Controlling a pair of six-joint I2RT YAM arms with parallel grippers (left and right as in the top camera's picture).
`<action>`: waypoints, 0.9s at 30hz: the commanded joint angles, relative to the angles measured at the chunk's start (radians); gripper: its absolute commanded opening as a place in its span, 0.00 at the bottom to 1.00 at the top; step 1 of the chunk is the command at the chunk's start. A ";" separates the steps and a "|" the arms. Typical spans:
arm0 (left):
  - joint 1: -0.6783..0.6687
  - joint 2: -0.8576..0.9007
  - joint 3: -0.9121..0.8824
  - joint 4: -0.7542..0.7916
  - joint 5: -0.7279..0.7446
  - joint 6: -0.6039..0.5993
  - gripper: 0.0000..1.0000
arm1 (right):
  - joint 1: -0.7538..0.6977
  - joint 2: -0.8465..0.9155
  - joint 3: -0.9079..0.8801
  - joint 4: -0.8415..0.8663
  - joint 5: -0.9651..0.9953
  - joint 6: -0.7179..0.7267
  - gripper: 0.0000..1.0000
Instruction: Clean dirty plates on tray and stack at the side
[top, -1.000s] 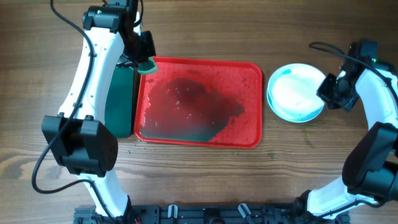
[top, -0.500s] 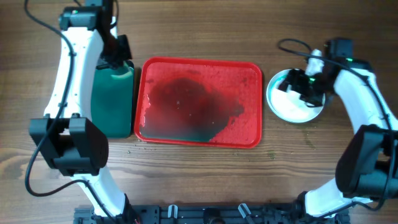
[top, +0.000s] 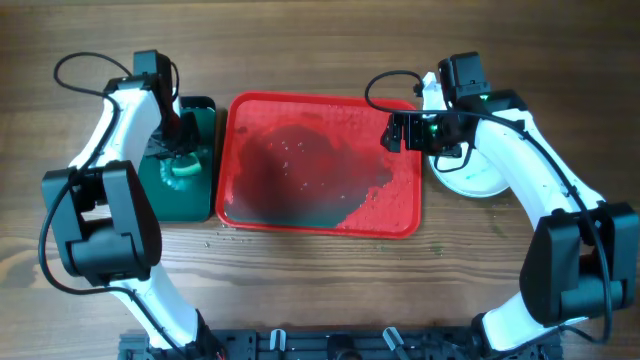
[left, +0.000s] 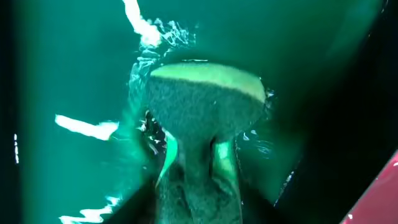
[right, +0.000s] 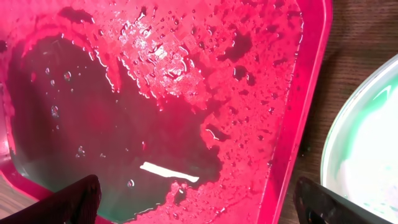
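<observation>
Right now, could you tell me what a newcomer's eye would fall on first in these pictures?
The red tray in the middle of the table stands out, bare of plates and pooled with dark water. Just right of it lie the white plates, partly hidden under the right arm. At the far left, the left gripper is letting go of a green sponge down in the wet dark green tray.

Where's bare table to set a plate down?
Bare wood: the table strip between the red tray and the robot's base, and behind the tray. Crowded: the gap between tray and plates under the right arm; green tray holds the sponge.
</observation>
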 joint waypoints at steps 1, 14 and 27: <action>0.003 -0.008 0.008 0.016 -0.006 0.005 0.61 | 0.003 -0.025 0.034 -0.006 0.016 0.005 0.99; 0.002 -0.274 0.270 -0.193 -0.006 0.003 1.00 | 0.003 -0.428 0.340 -0.235 -0.101 -0.010 1.00; 0.002 -0.273 0.270 -0.193 -0.006 0.003 1.00 | 0.002 -0.748 0.280 -0.405 0.308 0.334 1.00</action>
